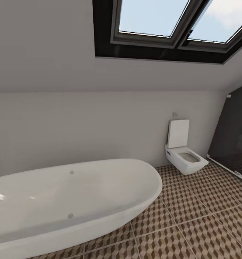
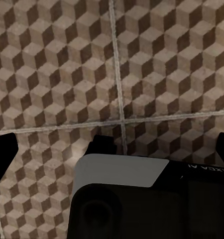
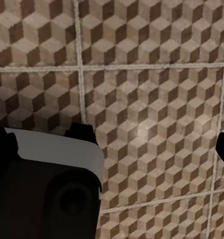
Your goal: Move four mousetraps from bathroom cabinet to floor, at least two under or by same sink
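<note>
The mousetraps, the cabinet and the bathroom sink are out of view. The bathroom floor [image 1: 192,223], tiled in a brown, beige and white cube pattern, spreads across the lower right of the head view. The same bathroom floor [image 2: 157,64] lies under my left gripper [image 2: 117,138], which is open with nothing between its dark fingertips [image 2: 3,154]. My right gripper [image 3: 117,143] is also open over the bathroom floor [image 3: 152,99], holding nothing.
A white oval bathtub [image 1: 63,201] lies at the left against the wall. A square white toilet [image 1: 185,156] hangs on the far wall. A dark glass enclosure [image 1: 234,136] stands at the right. A skylight [image 1: 171,25] sits in the sloped ceiling.
</note>
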{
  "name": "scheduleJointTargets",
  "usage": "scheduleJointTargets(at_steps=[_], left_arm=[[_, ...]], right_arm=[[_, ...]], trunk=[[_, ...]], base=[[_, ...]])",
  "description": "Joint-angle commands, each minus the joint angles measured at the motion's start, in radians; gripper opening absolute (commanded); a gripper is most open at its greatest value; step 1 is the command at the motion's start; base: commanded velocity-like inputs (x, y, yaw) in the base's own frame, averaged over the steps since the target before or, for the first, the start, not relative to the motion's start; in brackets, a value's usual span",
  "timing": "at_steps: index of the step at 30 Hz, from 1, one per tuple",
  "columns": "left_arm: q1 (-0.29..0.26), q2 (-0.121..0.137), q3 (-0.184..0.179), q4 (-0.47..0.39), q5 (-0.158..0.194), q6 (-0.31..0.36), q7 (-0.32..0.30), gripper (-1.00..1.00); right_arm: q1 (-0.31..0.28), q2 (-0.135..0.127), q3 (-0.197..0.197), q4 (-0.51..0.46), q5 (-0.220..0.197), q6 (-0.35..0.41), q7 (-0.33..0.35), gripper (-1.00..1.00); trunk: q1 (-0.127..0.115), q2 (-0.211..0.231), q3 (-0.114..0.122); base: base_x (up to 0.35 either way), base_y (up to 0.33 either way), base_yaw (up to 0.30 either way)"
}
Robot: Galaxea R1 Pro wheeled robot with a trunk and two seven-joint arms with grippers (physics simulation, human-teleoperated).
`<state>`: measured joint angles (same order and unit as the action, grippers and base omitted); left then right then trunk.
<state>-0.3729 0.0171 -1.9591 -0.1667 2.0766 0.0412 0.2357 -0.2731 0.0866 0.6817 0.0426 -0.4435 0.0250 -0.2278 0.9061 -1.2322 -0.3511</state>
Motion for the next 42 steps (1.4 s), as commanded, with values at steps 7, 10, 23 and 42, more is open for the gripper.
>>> scheduleJointTargets(at_steps=[7,10,23,42], left_arm=[[-0.001,0.001,-0.003,-0.004,0.000,0.000,0.007,1.00],[-0.001,0.001,-0.003,-0.004,0.000,-0.001,0.007,1.00],[-0.001,0.001,-0.003,-0.004,0.000,-0.001,0.007,1.00],[-0.001,0.001,-0.003,-0.004,-0.001,-0.003,0.007,1.00]], right_arm=[[-0.001,0.001,0.009,0.002,-0.006,0.003,-0.002,1.00],[-0.001,0.001,0.009,0.002,-0.006,0.003,-0.002,1.00],[-0.001,0.001,0.009,0.002,-0.006,0.002,-0.002,1.00],[-0.001,0.000,0.010,0.002,-0.006,0.001,0.033,1.00]], trunk=[[0.000,-0.001,-0.012],[0.000,-0.001,-0.017],[0.000,-0.001,-0.038],[0.000,-0.001,-0.063]], base=[[0.018,0.000,-0.046],[0.006,0.000,-0.064],[0.001,0.000,-0.100],[0.000,0.000,-0.179]])
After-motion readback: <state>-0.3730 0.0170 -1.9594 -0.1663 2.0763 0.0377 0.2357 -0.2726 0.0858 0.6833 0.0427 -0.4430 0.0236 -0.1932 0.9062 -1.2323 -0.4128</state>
